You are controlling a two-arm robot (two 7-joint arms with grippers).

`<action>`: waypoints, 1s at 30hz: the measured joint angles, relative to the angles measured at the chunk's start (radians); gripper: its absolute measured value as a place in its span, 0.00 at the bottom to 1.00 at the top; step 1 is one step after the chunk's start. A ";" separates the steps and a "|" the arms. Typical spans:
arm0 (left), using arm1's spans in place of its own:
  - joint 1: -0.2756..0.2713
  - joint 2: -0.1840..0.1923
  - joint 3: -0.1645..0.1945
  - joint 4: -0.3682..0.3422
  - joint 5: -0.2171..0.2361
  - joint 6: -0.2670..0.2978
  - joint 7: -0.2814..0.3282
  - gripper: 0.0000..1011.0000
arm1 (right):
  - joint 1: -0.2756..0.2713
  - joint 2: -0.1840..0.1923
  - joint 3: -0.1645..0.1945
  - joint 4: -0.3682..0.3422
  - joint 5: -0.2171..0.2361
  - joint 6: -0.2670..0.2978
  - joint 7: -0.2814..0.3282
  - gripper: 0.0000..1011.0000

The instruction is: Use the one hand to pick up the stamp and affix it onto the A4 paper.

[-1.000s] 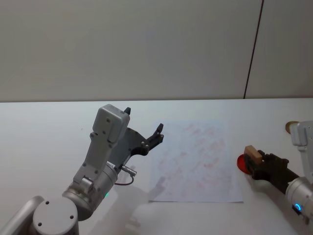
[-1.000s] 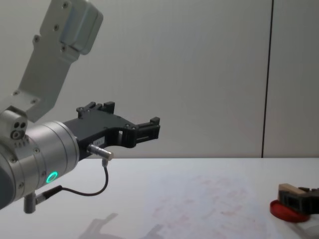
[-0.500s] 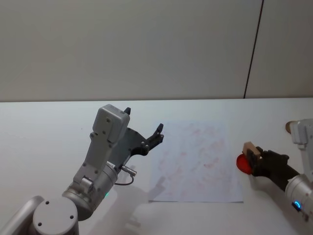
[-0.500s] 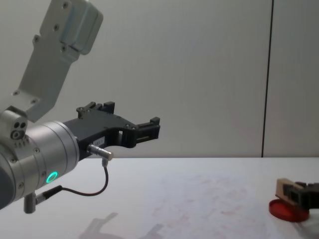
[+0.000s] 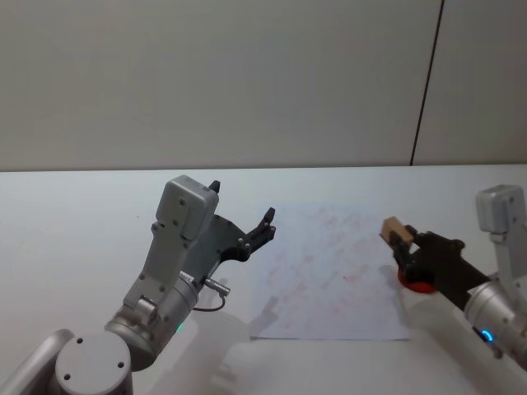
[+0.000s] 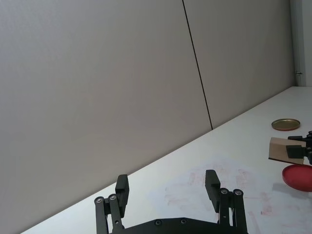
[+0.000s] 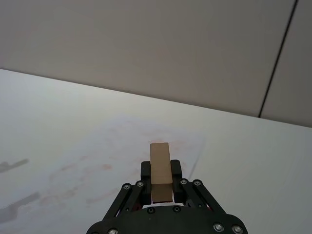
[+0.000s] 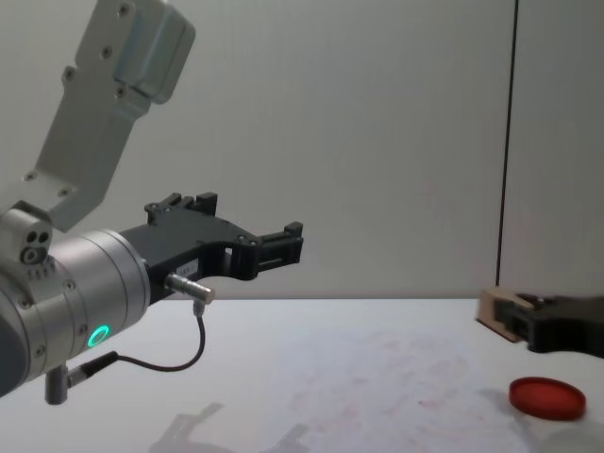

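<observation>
where the grey wall (image 5: 247, 82) comes down to it, the white worktop (image 5: 74, 214) runs the full width of the head view. the left arm (image 5: 177, 263) is the biggest thing above it, a silver-white limb with a green glowing ring near the wrist, raised over the worktop's left half. its left pincer (image 5: 241, 202) hangs in the air with the two black fingers well apart and nothing between them, the tips pointing toward the a4 paper (image 5: 329, 280) without touching it. that paper lies flat in the middle of the worktop, a thin white sheet dotted with faint pink-red smudges. the right pincer (image 5: 403, 240) reaches in from the right edge, black on a silver-white wrist, and its fingers are clamped on the stamp (image 5: 393, 228). the red round ink pad (image 8: 547, 398) sits on the worktop just beside the paper's right edge, partly hidden under the right pincer in the head view. the chest view shows the stamp held in the air, higher than the ink pad, off to its left and apart from it. whether it is over the sheet or just beside it cannot be told. the stamp is a small light-tan wooden block, and in the right wrist view it stands out past the fingertips with the smudged paper beyond. smallest, a brass-coloured disc (image 6: 285, 124) lies flat on the worktop, apart from the ink pad.
</observation>
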 joint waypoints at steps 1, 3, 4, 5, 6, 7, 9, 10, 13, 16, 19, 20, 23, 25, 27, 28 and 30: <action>0.000 0.000 0.000 0.000 0.000 0.000 0.000 0.98 | -0.001 -0.003 -0.004 -0.009 -0.002 0.000 0.013 0.22; 0.000 0.000 0.000 0.000 0.000 0.000 0.000 0.98 | -0.001 -0.008 -0.012 -0.022 -0.004 0.002 0.029 0.22; 0.000 0.000 0.000 0.000 0.000 0.000 0.000 0.98 | -0.001 -0.010 -0.015 -0.026 -0.005 0.004 0.034 0.22; 0.000 0.000 0.000 0.000 0.000 0.000 0.000 0.98 | -0.001 -0.012 -0.018 -0.029 -0.006 0.005 0.041 0.22; 0.000 0.000 0.000 0.000 0.000 0.000 0.000 0.98 | -0.001 -0.014 -0.021 -0.033 -0.008 0.008 0.046 0.22; 0.000 0.000 0.000 0.000 0.000 0.000 0.000 0.98 | -0.001 -0.016 -0.025 -0.036 -0.010 0.011 0.053 0.22; 0.000 0.000 0.000 0.000 0.000 0.000 0.000 0.98 | -0.002 -0.024 -0.037 -0.043 -0.016 0.020 0.069 0.22; 0.000 0.000 0.000 0.000 0.000 0.000 0.000 0.98 | -0.002 -0.029 -0.044 -0.045 -0.021 0.025 0.077 0.22; 0.000 0.000 0.000 0.000 0.000 0.000 0.000 0.98 | -0.003 -0.036 -0.055 -0.047 -0.030 0.032 0.087 0.22; 0.000 0.000 0.000 0.000 0.000 0.000 0.000 0.98 | -0.003 -0.046 -0.069 -0.045 -0.043 0.038 0.096 0.22; 0.000 0.000 0.000 0.000 0.000 0.000 0.000 0.98 | -0.003 -0.055 -0.081 -0.036 -0.058 0.042 0.100 0.22; 0.000 0.000 0.000 0.000 0.000 0.000 0.000 0.98 | -0.002 -0.056 -0.082 -0.034 -0.062 0.042 0.100 0.22; 0.000 0.000 0.000 0.000 0.000 0.000 0.000 0.98 | 0.000 -0.065 -0.092 -0.020 -0.076 0.043 0.099 0.22; 0.000 0.000 0.000 0.000 0.000 0.000 0.000 0.98 | 0.003 -0.070 -0.098 -0.008 -0.086 0.043 0.096 0.22; 0.000 0.000 0.000 0.000 0.000 0.000 0.000 0.98 | 0.005 -0.075 -0.103 0.002 -0.094 0.042 0.093 0.22; 0.000 0.000 0.000 0.000 0.000 0.000 0.000 0.98 | 0.006 -0.076 -0.104 0.006 -0.097 0.041 0.092 0.22; 0.000 0.000 0.000 0.000 0.000 0.000 0.000 0.98 | 0.008 -0.080 -0.108 0.016 -0.102 0.040 0.090 0.22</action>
